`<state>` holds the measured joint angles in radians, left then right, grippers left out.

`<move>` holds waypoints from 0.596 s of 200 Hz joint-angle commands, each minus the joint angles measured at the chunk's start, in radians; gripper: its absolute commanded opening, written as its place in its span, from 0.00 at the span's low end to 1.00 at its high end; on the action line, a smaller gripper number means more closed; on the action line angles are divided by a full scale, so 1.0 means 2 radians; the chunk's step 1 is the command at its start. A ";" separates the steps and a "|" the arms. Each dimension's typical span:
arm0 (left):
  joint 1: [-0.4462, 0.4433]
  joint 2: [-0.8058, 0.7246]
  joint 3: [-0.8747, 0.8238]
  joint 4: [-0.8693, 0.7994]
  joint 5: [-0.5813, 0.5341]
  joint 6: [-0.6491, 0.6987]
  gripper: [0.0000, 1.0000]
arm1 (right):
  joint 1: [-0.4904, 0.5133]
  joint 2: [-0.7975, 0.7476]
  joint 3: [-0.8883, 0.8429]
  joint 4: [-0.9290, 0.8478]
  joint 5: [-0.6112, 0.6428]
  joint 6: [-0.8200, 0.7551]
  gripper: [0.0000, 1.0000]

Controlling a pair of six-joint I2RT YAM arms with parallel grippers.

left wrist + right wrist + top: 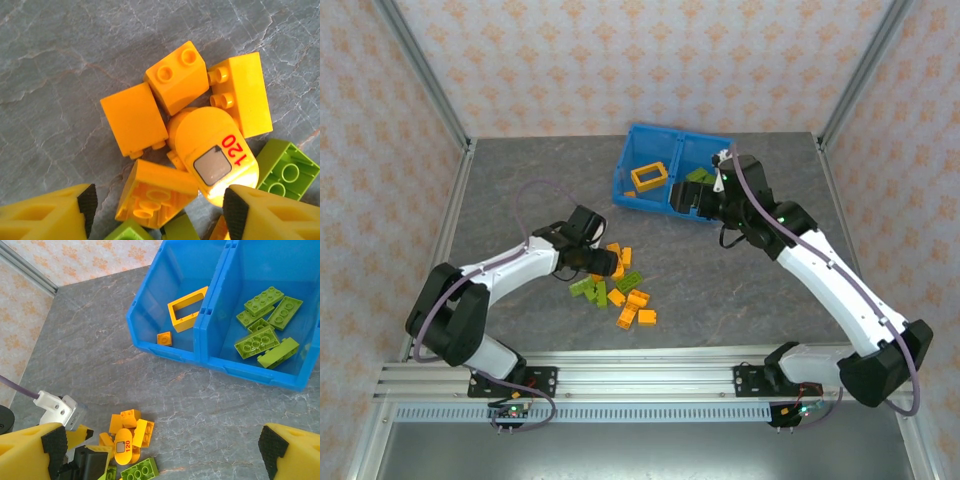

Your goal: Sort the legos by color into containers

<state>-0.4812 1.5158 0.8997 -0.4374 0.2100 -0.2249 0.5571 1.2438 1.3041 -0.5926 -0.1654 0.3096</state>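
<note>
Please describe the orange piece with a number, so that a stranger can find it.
On the grey table, apart from the blue bin, lies a loose pile of bricks. The piece sits among its orange ones. It alone has a rounded top, a red 120 and a small grey square; its neighbours are plain studded blocks.

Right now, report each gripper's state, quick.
Left gripper: open over the orange legos, gripping nothing.
Right gripper: open, empty.
</note>
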 commanded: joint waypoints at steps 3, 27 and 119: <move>0.005 0.025 0.010 0.011 0.001 0.007 0.64 | -0.002 -0.002 0.018 0.008 0.001 0.011 0.99; 0.004 0.036 0.007 0.014 -0.007 0.006 0.59 | -0.002 -0.004 0.016 0.004 0.005 0.017 0.99; 0.004 0.016 -0.012 0.026 -0.045 -0.012 0.31 | -0.002 -0.008 0.017 -0.005 0.028 0.030 0.99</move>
<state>-0.4812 1.5791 0.8883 -0.3897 0.1879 -0.2356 0.5571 1.2469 1.3064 -0.5934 -0.1493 0.3542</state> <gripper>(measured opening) 0.334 0.994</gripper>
